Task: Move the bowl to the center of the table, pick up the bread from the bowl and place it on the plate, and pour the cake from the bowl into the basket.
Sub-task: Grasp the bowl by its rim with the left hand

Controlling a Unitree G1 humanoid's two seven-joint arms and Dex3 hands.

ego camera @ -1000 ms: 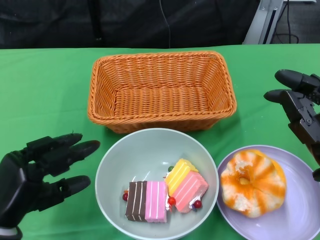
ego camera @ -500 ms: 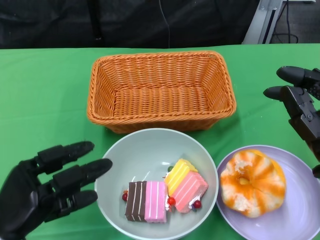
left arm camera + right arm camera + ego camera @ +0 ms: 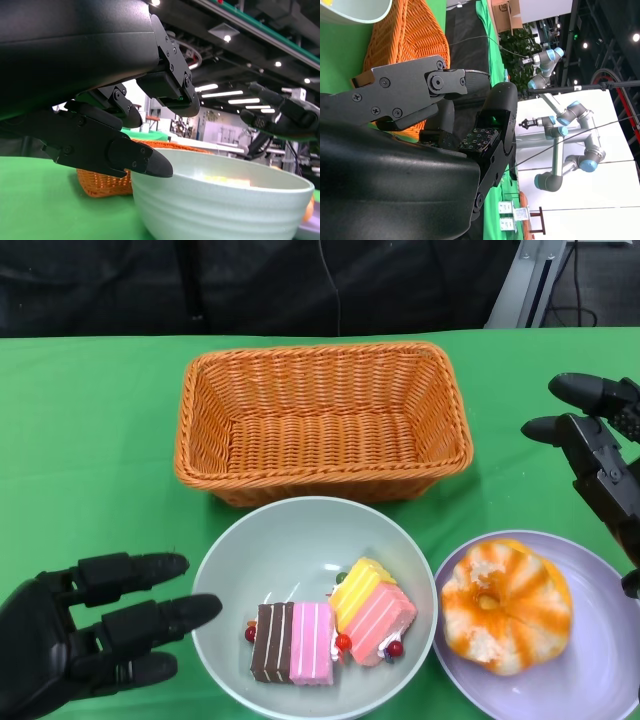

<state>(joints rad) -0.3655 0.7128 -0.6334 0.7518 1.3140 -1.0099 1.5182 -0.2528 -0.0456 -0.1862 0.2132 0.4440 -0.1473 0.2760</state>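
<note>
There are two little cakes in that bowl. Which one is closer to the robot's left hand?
The brown-and-pink cake. It lies on the bowl's left side, towards the left hand; the yellow-and-pink cake sits to its right, nearer the plate.

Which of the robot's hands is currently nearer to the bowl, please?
Left. The left hand lies open just beside the bowl, its fingertips nearly at the rim. The right hand hovers open well off to the bowl's far right, beyond the plate.

Both hands are matte black with blocky, segmented fingers. The right hand (image 3: 600,455) shows small screws along its plates. The left hand (image 3: 85,630) has rounded fingertips.
</note>
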